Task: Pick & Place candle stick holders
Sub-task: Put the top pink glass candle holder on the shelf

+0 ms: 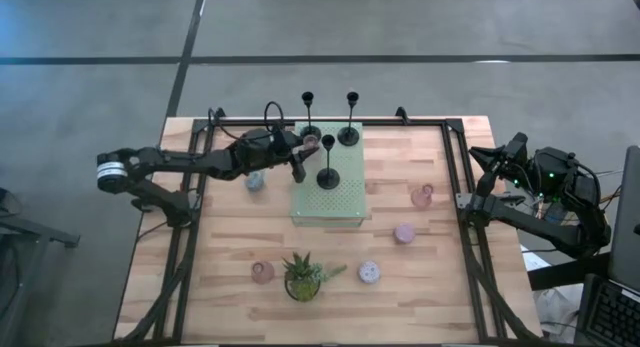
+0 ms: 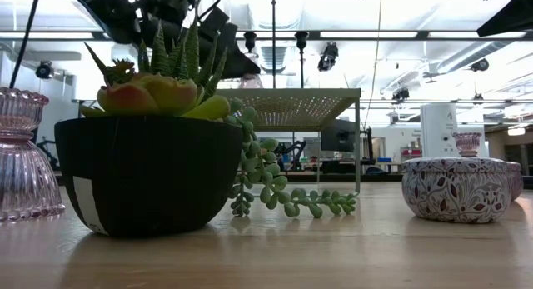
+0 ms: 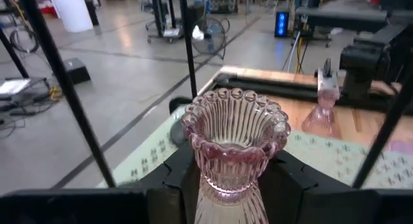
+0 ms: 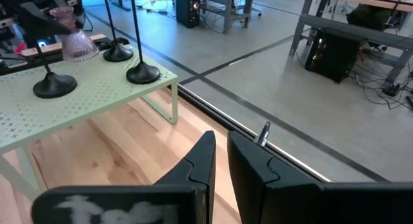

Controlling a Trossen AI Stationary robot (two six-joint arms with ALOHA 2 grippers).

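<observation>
Three tall black candle stick holders (image 1: pixel 328 172) (image 1: pixel 348 132) (image 1: pixel 308 112) stand by their disc bases on the green perforated stand (image 1: pixel 340 202). My left gripper (image 1: pixel 303 147) is at the stand's far left corner, shut on a pink ribbed glass holder (image 3: pixel 235 130). Squat pastel holders sit on the wood: blue (image 1: pixel 256 182), pink (image 1: pixel 422 195), lilac (image 1: pixel 404 233), pink (image 1: pixel 262 273) and lilac (image 1: pixel 369 273). My right gripper (image 4: pixel 221 156) is shut and empty just inside the table's right edge (image 1: pixel 497 167). My left gripper pinches the pink glass holder's narrow waist (image 3: pixel 226 188), below the scalloped cup, between its two fingers (image 3: pixel 177 179). The fingers come from the table's left, about level. The holder stands cup up over the green stand (image 4: pixel 71 40); the gripper hides its foot.
A green plant in a black pot (image 1: pixel 303 277) stands at the table's near middle and fills the low view (image 2: pixel 150 164). A black frame (image 1: pixel 455 177) runs along the table's sides. A pink and a lilac holder stand between the stand and the right rail.
</observation>
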